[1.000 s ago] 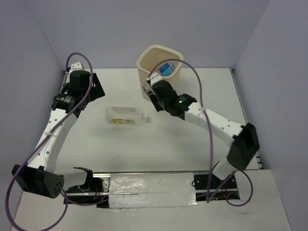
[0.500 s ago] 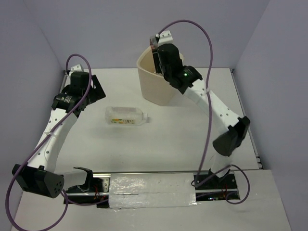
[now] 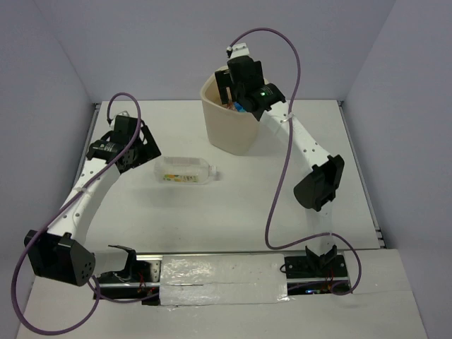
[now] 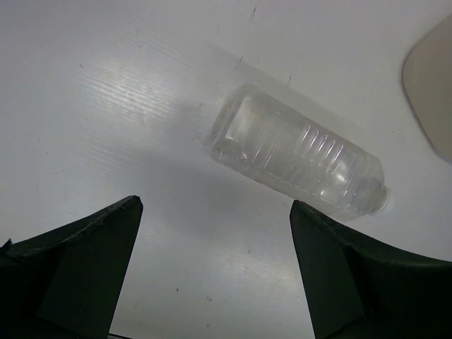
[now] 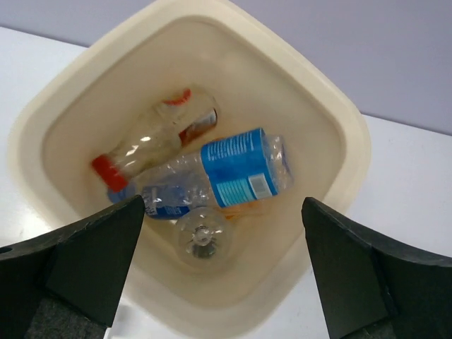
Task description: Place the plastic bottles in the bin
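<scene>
The cream bin (image 3: 229,126) stands at the back middle of the table. My right gripper (image 3: 236,85) hangs open above its mouth with nothing between its fingers. Inside the bin (image 5: 339,127) lie several plastic bottles: a blue-labelled one (image 5: 236,169), a red-capped crushed one (image 5: 145,152) and a clear one end-on (image 5: 203,236). One clear boxy bottle (image 3: 186,171) with a yellow-green label lies on its side on the table. My left gripper (image 3: 138,145) is open just left of it; the bottle (image 4: 296,152) lies ahead of its fingers (image 4: 85,265), apart from them.
Purple cables loop over both arms. The enclosure's walls close in the table at the back and sides. A taped strip (image 3: 222,279) runs between the arm bases at the near edge.
My right arm rose from beside the bin to above its mouth, and its gripper opened. The left gripper shifted a little right, toward the boxy bottle.
</scene>
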